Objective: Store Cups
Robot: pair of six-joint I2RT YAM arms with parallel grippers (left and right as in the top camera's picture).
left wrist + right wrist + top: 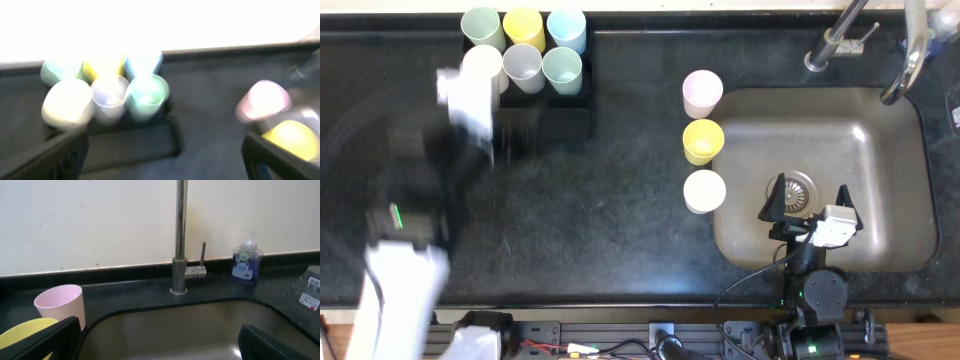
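A black tray [556, 124] sits at the far left of the dark worktop [620, 200]. Six cups stand in it. In the back row are a green cup [480, 25], a back yellow cup [523, 26] and a blue cup [567, 27]. In the front row are a big white cup [67, 102], a grey cup [523, 66] and a teal cup [562, 69]. Three more cups stand in a line on the worktop, just beside the sink [880, 130]: a pink cup [702, 90], then a loose yellow cup [703, 141], then a loose white cup [704, 191]. The left pincer [165, 147] hangs near the front of the tray, close to the big white cup. Its fingers are spread wide and nothing is between them. The right pincer [810, 202] hangs over the sink, near the drain [800, 187]. It is spread wide too, and it holds nothing. A tap [180, 235] and a soap bottle [247, 262] stand behind the sink.
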